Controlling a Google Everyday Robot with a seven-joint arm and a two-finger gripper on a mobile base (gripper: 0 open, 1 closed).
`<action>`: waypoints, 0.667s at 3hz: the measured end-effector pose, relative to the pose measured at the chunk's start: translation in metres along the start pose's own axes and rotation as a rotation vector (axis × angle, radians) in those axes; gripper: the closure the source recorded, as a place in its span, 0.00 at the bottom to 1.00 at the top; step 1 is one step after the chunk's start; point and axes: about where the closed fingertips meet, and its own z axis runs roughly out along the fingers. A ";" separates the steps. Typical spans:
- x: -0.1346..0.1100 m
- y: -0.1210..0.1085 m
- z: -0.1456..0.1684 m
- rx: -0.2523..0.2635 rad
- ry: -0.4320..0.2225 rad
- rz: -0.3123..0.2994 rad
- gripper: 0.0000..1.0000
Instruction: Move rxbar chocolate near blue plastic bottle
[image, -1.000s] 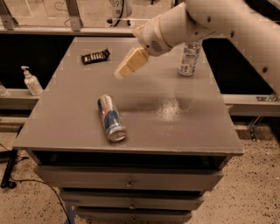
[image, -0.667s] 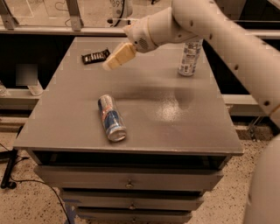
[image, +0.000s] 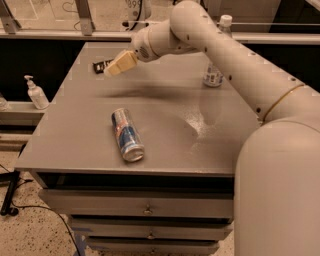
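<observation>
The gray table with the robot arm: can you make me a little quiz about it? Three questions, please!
1. Short answer: what colour is the cap of the blue plastic bottle?
2. True or false: the drink can lies on its side on the table.
3. Pick one: the gripper, at the far side of the table, is closest to
A. the rxbar chocolate
B. the blue plastic bottle
C. the drink can

Key: 1 white; 2 true; 3 A.
</observation>
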 end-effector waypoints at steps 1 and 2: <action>0.010 -0.014 0.028 0.046 0.037 0.024 0.00; 0.019 -0.027 0.054 0.077 0.062 0.071 0.00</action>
